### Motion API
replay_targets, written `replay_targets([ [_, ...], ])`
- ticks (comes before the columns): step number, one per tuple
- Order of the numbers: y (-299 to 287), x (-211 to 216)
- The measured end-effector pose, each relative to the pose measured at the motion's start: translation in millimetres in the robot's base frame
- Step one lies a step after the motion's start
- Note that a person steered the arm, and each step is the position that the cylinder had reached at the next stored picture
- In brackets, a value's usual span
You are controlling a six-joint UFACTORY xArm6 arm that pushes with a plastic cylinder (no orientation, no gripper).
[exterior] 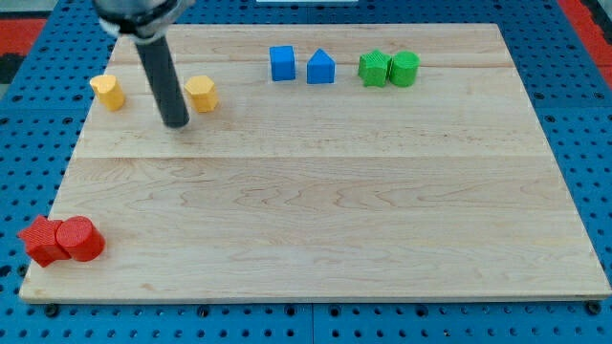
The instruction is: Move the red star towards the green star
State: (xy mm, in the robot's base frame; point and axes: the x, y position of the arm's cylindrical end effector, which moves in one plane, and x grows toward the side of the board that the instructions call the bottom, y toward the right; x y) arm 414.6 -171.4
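The red star (39, 239) lies at the board's bottom left corner, touching a red cylinder (80, 239) on its right. The green star (374, 68) sits near the view's top, right of centre, touching a green cylinder (404, 69) on its right. My tip (177, 123) rests on the board at the upper left, just left of and slightly below a yellow hexagonal block (201, 93). It is far above the red star and far left of the green star.
A yellow block (108, 92) lies at the upper left, left of my rod. A blue cube (282, 63) and a blue house-shaped block (321, 68) stand side by side at the top centre. The wooden board (316, 210) lies on a blue pegboard.
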Motion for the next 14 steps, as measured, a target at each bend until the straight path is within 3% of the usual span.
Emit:
replay_targets([
  [1,-102,43],
  [2,-133,63],
  [3,-133,72],
  [4,-133,150],
  [5,-133,178],
  [6,-123,177],
  [7,-58,178],
  [10,52,145],
  [13,130,88],
  [14,129,71],
])
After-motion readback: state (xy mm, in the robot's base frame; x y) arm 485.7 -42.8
